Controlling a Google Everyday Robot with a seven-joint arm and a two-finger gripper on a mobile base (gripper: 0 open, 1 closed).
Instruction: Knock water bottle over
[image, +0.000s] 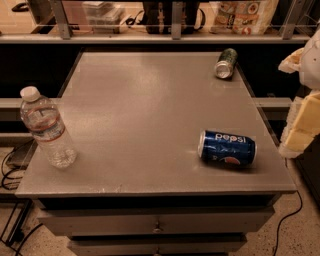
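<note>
The water bottle (47, 131) is clear ribbed plastic with a white cap and a pale label with a reddish band. It stands upright near the front left corner of the grey table (140, 100). My gripper (303, 120) shows as white and cream parts at the right edge of the view, beyond the table's right side. It is far from the bottle and touches nothing on the table.
A blue Pepsi can (227, 148) lies on its side at the front right. A green can (226, 63) lies on its side at the back right. Drawers (156, 222) sit under the tabletop. A railed ledge with bags (245, 17) runs behind. Cables (12, 170) lie at the left.
</note>
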